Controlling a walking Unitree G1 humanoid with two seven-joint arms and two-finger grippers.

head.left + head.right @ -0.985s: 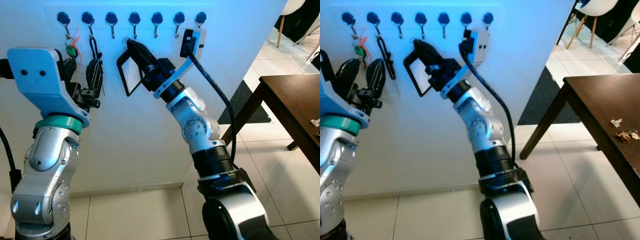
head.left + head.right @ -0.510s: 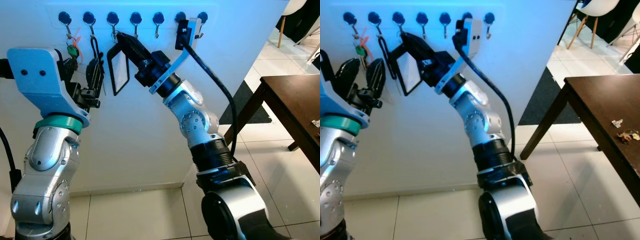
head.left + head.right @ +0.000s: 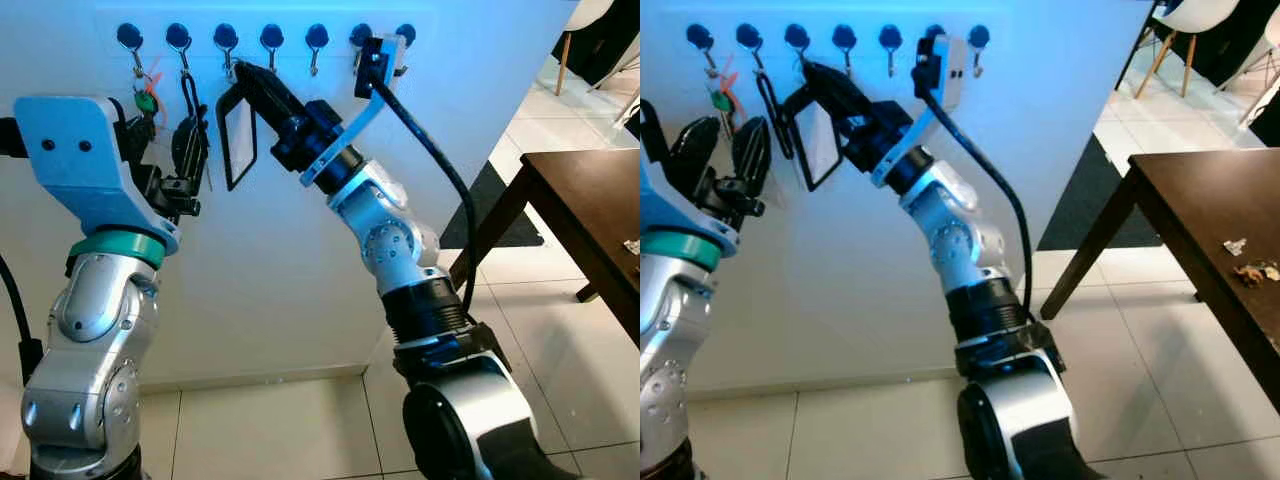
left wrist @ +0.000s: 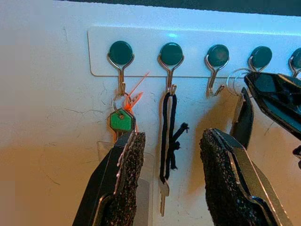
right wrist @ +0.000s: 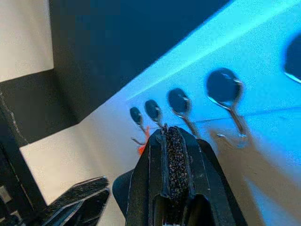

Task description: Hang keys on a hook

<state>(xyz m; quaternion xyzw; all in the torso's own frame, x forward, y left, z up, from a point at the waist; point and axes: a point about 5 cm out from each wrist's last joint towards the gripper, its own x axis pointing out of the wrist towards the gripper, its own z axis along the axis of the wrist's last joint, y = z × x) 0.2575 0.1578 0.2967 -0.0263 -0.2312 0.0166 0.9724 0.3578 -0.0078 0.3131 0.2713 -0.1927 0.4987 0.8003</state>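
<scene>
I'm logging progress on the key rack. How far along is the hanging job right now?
Done: a green-headed key and a key on a black cord already hang on the first two hooks. In hand: the right claw, shut on a silver key ring with a black-framed tag, holds it beside the third hook. Left: slip the ring on and release.

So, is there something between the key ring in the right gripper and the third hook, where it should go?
Nothing visible is in the way. The right gripper holds the key ring just beside the third hook, which is bare. The black cord hangs on the second hook, to the side.
</scene>
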